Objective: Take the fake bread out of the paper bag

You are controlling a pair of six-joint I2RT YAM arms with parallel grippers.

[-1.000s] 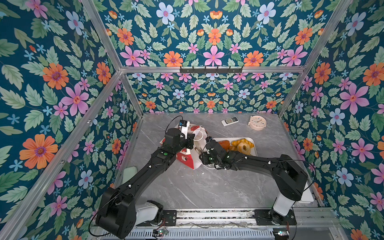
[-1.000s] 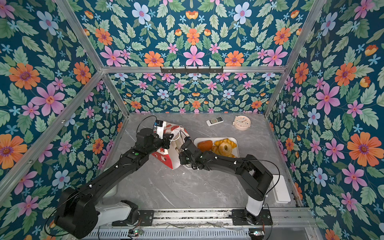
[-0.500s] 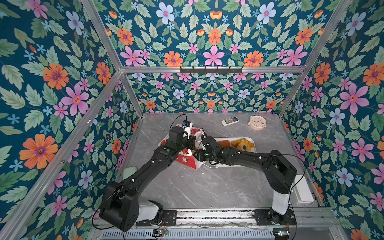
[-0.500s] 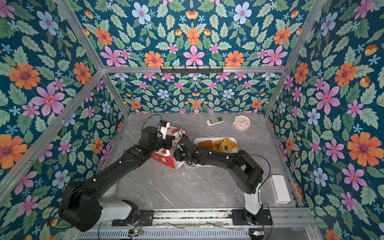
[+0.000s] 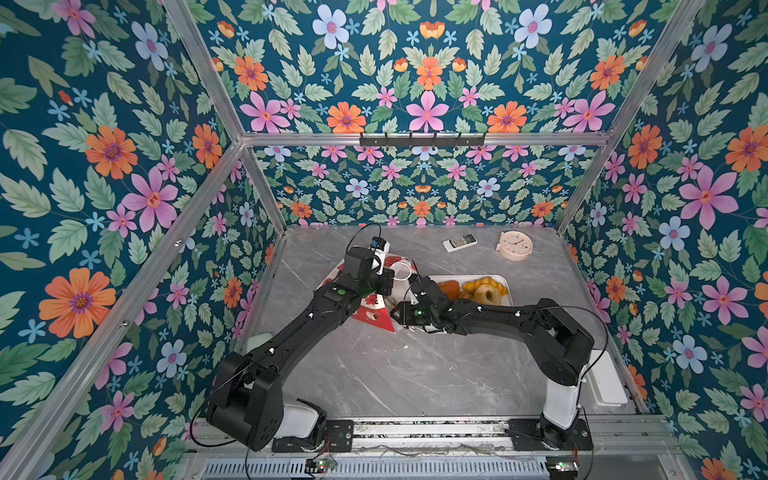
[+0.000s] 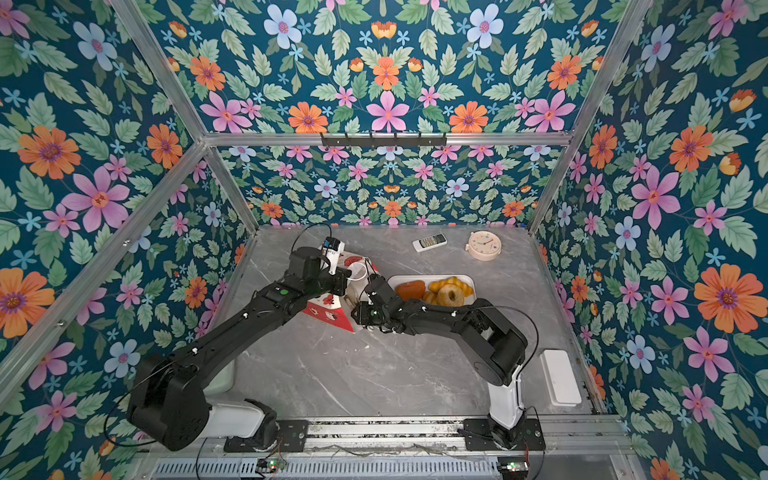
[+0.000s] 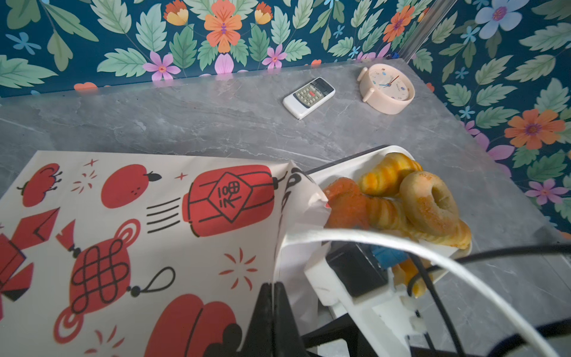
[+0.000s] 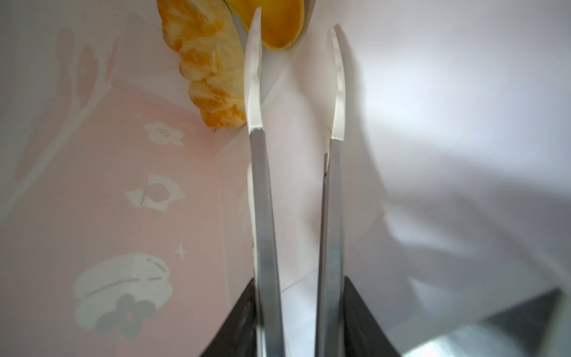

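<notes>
I see a white rectangular button remote [image 5: 459,242] near a cream round alarm clock [image 5: 514,246], both on the grey marble tabletop [image 5: 395,374].

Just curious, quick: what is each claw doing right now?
Left gripper: closed, pinching the bag's edge.
Right gripper: inside the bag, slightly open, holding nothing; bread just ahead.

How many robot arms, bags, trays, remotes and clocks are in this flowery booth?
robot arms: 2
paper bag: 1
white tray: 1
remote control: 1
alarm clock: 1
Total: 6
</notes>
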